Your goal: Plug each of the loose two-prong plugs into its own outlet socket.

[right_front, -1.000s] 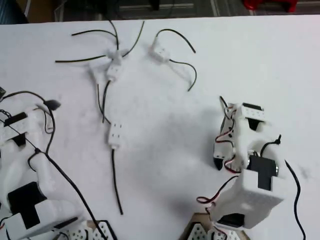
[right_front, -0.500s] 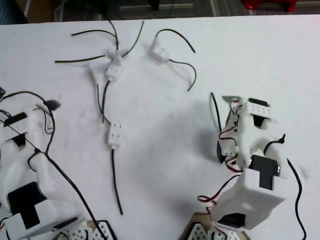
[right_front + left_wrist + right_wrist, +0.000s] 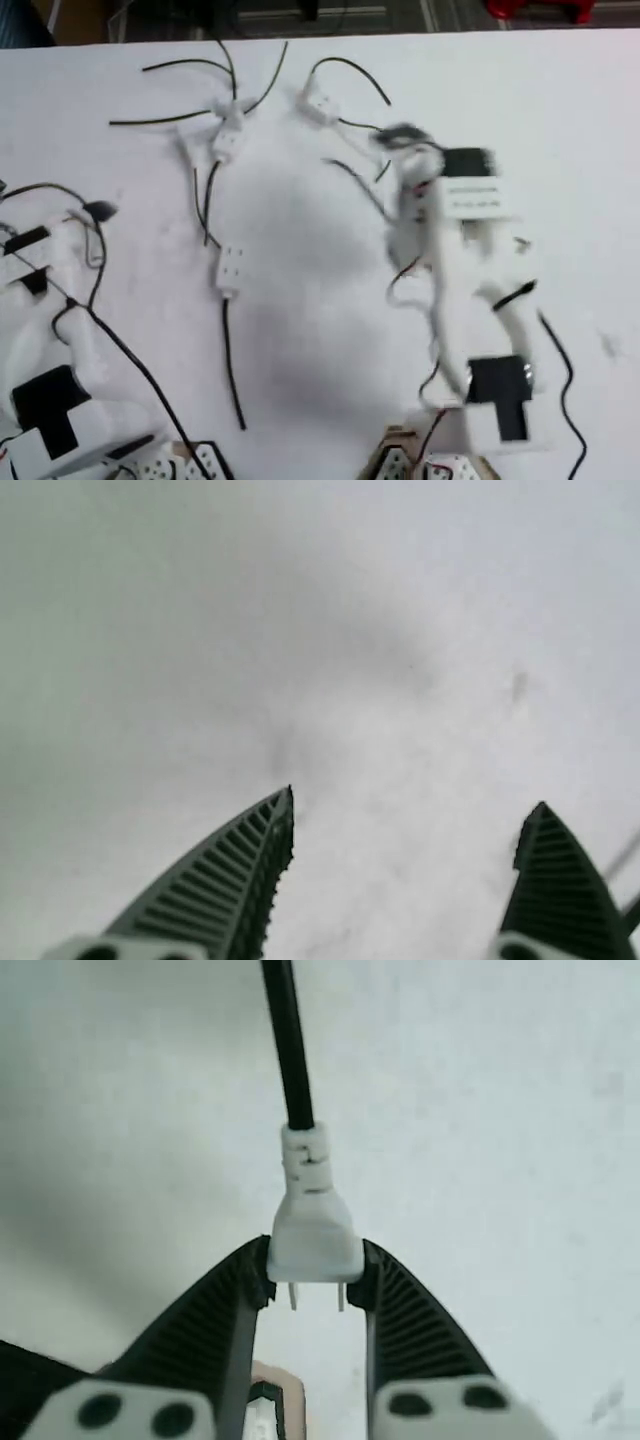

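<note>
Plug (image 3: 312,1235), white and two-pronged, sits clamped in the right tool (image 3: 315,1257), prongs toward the wrist, near the counter's (image 3: 560,100) 1 o'clock; left tool (image 3: 414,802) gapes wide, holding nothing.

white table (image 3: 560,90) | dark floor (image 3: 420,15) beyond far edge | red object (image 3: 540,8)

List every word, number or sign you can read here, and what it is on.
No text can be read.
The pale part on the right arm has rows of holes, not print.
The plug in the right tool and the table bear no print.
</note>
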{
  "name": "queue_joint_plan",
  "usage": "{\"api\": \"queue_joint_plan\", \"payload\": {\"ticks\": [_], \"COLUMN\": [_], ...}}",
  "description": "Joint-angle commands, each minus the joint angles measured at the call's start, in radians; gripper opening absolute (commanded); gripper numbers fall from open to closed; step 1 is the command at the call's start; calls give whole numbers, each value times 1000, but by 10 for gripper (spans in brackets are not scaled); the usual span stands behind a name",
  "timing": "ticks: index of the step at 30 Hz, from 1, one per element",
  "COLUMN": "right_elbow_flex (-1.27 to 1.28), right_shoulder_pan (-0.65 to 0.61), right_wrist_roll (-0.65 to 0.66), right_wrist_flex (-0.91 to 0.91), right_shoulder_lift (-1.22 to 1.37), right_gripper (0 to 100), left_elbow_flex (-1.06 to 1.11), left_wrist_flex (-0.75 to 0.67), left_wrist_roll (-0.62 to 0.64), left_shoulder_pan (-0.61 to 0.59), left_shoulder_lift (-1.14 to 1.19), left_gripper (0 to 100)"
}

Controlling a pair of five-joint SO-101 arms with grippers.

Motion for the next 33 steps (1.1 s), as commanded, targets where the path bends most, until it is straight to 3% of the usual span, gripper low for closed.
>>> {"api": "queue_joint_plan", "payload": {"ticks": [1,5,9,14,19,27,33], "right_elbow_flex": [-48,-48,-48,-80,-261,-597,-786], "right_shoulder_pan": [-252,-486,-631,-748,-797,-831,-832], "right_wrist_roll": [9,9,9,9,2,2,2], "right_wrist_flex": [-25,-165,-346,-573,-702,-651,-515], "right_shoulder_lift": [-90,-70,24,217,432,748,839], "right_gripper": [18,18,18,18,18,26,200], "left_elbow_flex": [-11,-11,-3,25,26,29,28], "left_wrist_flex": [-17,-17,-17,-18,-18,-18,-18], "left_wrist_roll": [9,9,9,9,11,11,11], "left_shoulder_pan": [-68,-165,-294,-441,-513,-516,-512], "left_shoulder_lift": [-48,-45,-44,-42,-42,-42,-42], "left_gripper": [343,343,343,343,343,343,343]}}
